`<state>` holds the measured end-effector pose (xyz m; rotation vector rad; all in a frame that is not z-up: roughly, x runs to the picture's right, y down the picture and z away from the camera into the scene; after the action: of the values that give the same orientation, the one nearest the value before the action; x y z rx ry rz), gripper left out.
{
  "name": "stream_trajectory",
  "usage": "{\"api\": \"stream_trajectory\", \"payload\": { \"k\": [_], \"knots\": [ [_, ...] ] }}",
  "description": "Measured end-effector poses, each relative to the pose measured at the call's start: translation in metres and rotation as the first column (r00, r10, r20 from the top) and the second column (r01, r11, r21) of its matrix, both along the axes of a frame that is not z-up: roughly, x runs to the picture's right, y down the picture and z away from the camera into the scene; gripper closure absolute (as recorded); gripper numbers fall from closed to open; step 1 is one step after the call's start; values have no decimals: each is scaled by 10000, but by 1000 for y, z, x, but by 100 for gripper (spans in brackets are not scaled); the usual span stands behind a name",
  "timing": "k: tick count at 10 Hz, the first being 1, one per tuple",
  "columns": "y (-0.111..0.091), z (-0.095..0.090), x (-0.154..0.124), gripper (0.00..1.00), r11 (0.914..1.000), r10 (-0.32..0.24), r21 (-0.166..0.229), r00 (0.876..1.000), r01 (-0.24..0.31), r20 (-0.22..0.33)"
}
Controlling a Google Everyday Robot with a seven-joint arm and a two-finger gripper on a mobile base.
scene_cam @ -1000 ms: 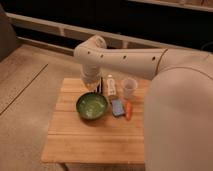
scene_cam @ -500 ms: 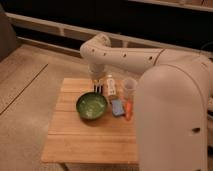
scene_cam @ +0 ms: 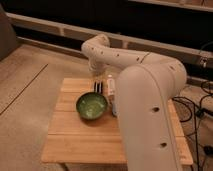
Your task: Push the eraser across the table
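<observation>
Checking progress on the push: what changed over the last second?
The arm swung left across the view, now hiding the right side of the table. The gripper shifted slightly right and sits just behind the green bowl. No grasp or release is visible. Bowl and table stayed put.
</observation>
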<state>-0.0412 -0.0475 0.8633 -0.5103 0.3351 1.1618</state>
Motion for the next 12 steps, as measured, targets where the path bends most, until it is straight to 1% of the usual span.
{"api": "stream_trajectory", "payload": {
  "k": [1,2,5,7,8,9,10,12],
  "knots": [
    [0,7,1,100,9999,-103,-121,9999,104,18],
    [0,10,2,100,9998,-142,-155,9999,142,25],
    [1,8,3,100,9997,-202,-153,9998,201,-14],
    [-5,5,21,100,9991,-413,71,9977,418,-541],
    [-9,10,34,100,9983,-516,240,9952,538,-833],
    [-9,17,41,100,9976,-575,336,9937,610,-963],
    [-10,25,43,100,9972,-558,451,9937,604,-970],
    [-9,42,42,100,9965,-526,607,9954,575,-798]
  ]
}}
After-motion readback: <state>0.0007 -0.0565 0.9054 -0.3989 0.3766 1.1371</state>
